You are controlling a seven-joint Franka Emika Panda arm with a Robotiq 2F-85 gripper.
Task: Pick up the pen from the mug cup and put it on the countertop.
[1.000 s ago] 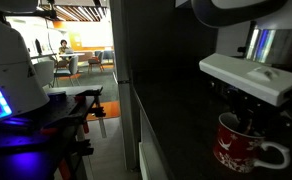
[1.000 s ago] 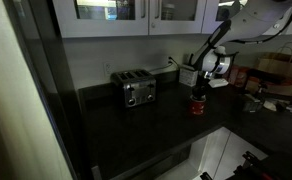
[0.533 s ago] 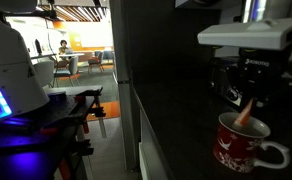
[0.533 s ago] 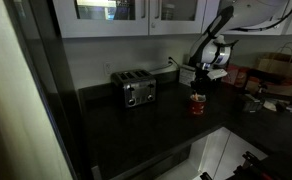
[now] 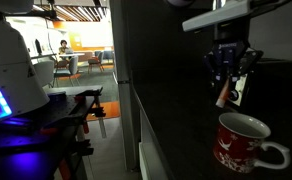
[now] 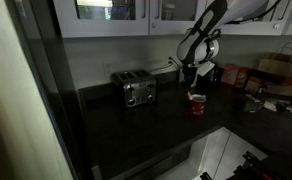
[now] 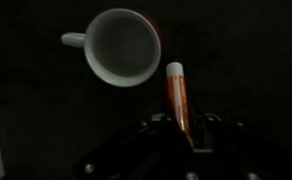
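Pen [image 5: 223, 94] out of mug cup [image 5: 242, 143], clamped in fingers [image 7: 158, 127]; placement on bench [image 6: 136, 125] not yet done.

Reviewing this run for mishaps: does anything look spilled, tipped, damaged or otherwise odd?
Nothing stands out. The mug cup stands upright on the countertop, with no spill visible; the wrist view shows its inside empty. The hand holds the pen beside it, clear of the rim.
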